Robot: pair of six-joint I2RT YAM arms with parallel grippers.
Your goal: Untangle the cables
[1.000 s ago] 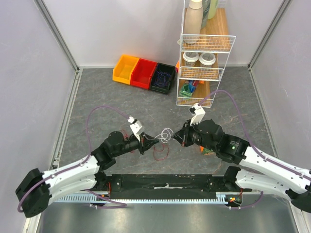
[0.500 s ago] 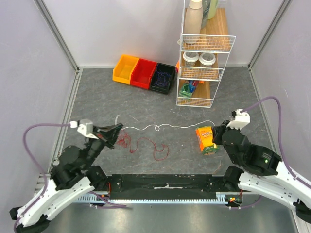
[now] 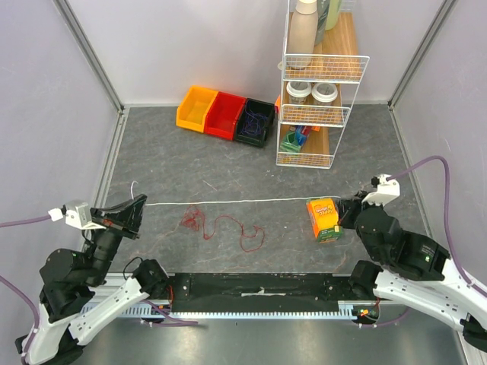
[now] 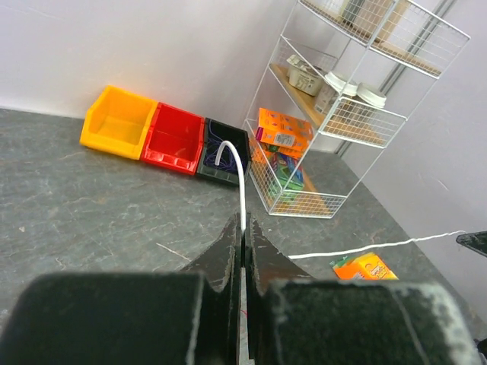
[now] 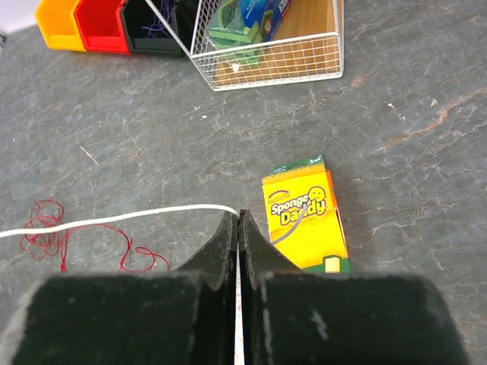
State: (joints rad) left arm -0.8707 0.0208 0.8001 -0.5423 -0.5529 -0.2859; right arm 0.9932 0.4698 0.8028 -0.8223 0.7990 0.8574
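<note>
Left pincer (image 3: 139,204) and right pincer (image 3: 346,206) clamp the white cable (image 3: 228,201), drawn straight; the red cable (image 3: 228,226) lies looped, apparently undone.

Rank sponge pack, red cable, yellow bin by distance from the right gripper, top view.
From the right gripper, shut on the white cable:
1. Sponge pack, right beside it, on its left.
2. Red cable, mid-table, further left.
3. Yellow bin, far back left.

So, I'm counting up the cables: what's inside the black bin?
A tangle of dark blue cable lies in the black bin; whatever sits beneath the tangle is covered.
</note>
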